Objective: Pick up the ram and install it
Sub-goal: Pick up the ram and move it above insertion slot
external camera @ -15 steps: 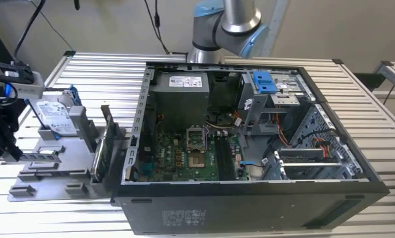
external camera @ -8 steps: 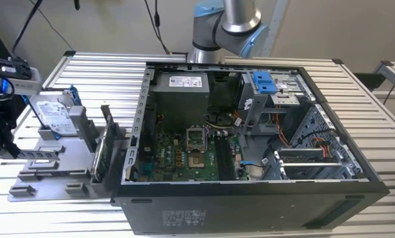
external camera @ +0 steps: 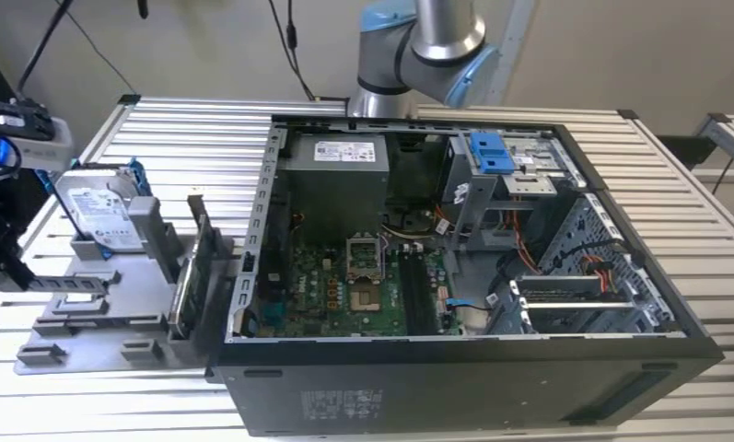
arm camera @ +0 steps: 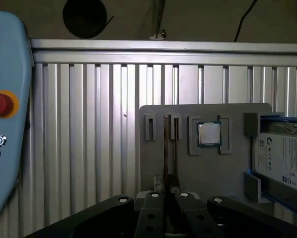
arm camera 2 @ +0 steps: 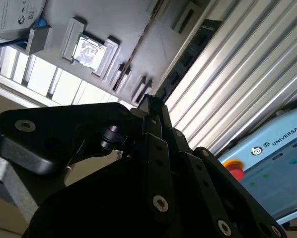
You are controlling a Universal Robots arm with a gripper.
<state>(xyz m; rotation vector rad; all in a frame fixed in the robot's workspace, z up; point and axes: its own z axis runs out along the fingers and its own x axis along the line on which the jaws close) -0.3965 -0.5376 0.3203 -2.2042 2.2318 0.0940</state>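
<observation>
The gripper point(arm camera: 167, 192) is pinched narrow on the ram point(arm camera: 167, 148). The ram stands on its edge in the gray holder point(arm camera: 223, 173) on the bench point(arm camera: 89, 124). A crooked pull could jam the thin ram in its slot, or it could slip out.

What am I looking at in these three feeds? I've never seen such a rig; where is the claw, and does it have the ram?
One robot arm works at a table. The exterior view shows an open computer case and, at the exterior view's left, a grey tray with a hard drive. The two wrist views ride on the arm. In the first wrist view the claw hangs over the tray, in line with the ram, a slim dark stick. Whether the claw grips it, I cannot tell.
</observation>
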